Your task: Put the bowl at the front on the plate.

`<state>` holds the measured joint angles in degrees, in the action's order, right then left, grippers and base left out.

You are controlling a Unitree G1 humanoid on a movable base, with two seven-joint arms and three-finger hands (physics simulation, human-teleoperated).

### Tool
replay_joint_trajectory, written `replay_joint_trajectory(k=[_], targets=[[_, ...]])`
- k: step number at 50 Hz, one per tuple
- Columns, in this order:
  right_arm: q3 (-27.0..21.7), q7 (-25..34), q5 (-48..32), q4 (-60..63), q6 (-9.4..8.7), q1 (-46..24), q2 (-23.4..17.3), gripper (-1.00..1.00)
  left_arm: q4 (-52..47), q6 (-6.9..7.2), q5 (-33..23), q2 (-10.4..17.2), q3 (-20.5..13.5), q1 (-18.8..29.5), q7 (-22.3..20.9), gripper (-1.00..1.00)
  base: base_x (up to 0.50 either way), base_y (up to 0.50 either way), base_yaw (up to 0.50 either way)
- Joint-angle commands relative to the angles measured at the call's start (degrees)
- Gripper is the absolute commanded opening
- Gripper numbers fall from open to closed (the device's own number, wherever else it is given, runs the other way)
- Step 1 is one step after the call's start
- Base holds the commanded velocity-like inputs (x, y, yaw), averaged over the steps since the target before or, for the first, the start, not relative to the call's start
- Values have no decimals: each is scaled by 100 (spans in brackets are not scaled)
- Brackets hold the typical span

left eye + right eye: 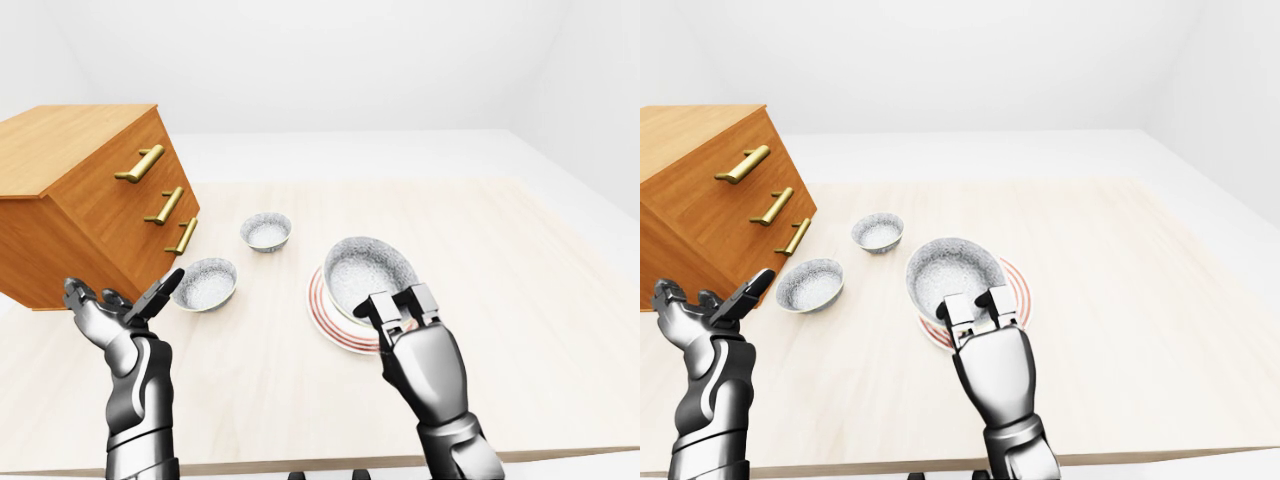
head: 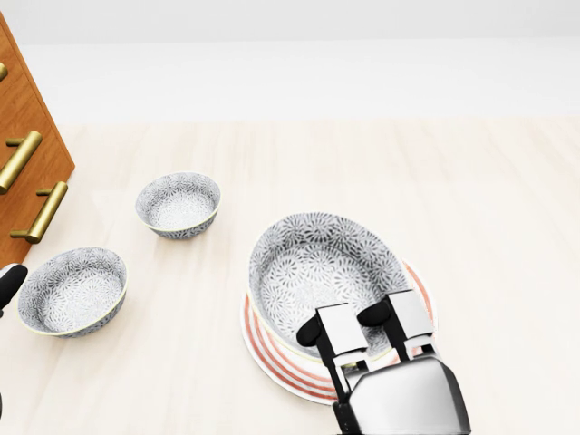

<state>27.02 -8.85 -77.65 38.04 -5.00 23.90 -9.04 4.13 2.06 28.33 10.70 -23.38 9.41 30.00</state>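
A large grey patterned bowl (image 2: 322, 272) is held over the red-ringed plate (image 2: 276, 358), covering most of it in the head view. My right hand (image 2: 372, 331) grips the bowl's near rim, fingers closed over the edge. In the left-eye view the bowl (image 1: 370, 270) tilts above the plate (image 1: 330, 325); I cannot tell whether it touches. My left hand (image 1: 125, 305) hangs open at the left, fingers spread, holding nothing, just short of a medium bowl (image 1: 205, 283).
A wooden drawer chest (image 1: 85, 200) with brass handles stands at the left. Two smaller patterned bowls sit on the pale table, the medium bowl (image 2: 71, 290) and a small bowl (image 2: 178, 204) above it. The table's near edge (image 1: 320, 462) runs along the bottom.
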Motion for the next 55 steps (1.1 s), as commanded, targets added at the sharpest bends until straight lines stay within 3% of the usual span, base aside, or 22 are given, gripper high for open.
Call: replay_joint_trajectory(k=[1, 8, 13, 15, 17, 24, 30, 38, 49, 55], targets=[[-942, 127, -236, -184, 0, -172, 321, -100, -21, 9, -26, -8, -2, -9, 0, 100, 0, 0, 0], [-1257, 341, -404, -391, 0, -411, 535, -100, 72, -97, -36, -12, 7, 4, 0, 100, 0, 0, 0], [-1509, 651, -843, -769, 0, -809, 616, -100, -3, -68, -16, -11, 8, -24, 0, 100, 0, 0, 0], [-1563, 767, -1011, -847, 0, -907, 650, -100, 108, -139, -32, -15, 12, 17, 0, 100, 0, 0, 0], [-1641, 959, -1204, -915, 0, -1081, 675, -100, 33, -82, -13, -6, 11, -6, 0, 100, 0, 0, 0], [-1837, 1766, -2202, -927, 0, -1617, 715, -100, 30, -90, -19, -11, 13, -11, 0, 100, 0, 0, 0], [-1897, 2000, -2363, -1072, 0, -1813, 818, -100, 58, -107, -22, -13, 18, -3, 0, 100, 0, 0, 0], [-1732, 2091, -2650, -1381, 0, -2032, 900, -100, -27, -22, -15, -12, 1, -24, 0, 100, 0, 0, 0], [-1575, 1898, -2503, -1816, 0, -2316, 1009, -100, 49, -87, -16, -15, 3, -1, 0, 100, 0, 0, 0], [-1560, 1770, -2382, -1980, 0, -2397, 1024, -100, 66, -48, 17, 5, -6, 29, 0, 100, 0, 0, 0]])
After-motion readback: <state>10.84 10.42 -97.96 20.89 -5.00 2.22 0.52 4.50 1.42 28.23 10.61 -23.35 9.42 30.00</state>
